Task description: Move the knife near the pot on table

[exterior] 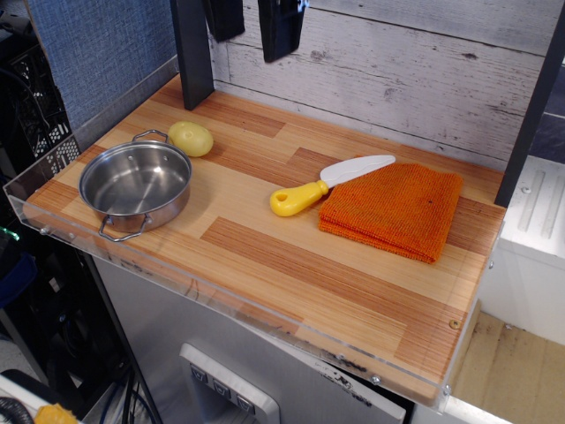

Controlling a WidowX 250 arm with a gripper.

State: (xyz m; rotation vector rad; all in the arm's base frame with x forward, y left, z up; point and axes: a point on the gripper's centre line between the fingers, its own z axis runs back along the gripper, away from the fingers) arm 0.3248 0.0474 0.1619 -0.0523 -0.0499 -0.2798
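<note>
The knife [327,184], with a yellow handle and white blade, lies near the middle of the wooden table [265,256], its blade tip touching the orange cloth. The shiny steel pot [135,185] stands empty at the table's left end, well apart from the knife. My gripper [253,22] hangs high at the back, above the table, its two black fingers [281,31] apart and empty. Only the finger ends show at the top edge.
A folded orange cloth [397,210] lies right of the knife. A pale yellow ball [191,138] sits just behind the pot. A dark post [192,53] stands at the back left. A clear acrylic rim [177,283] lines the front edge.
</note>
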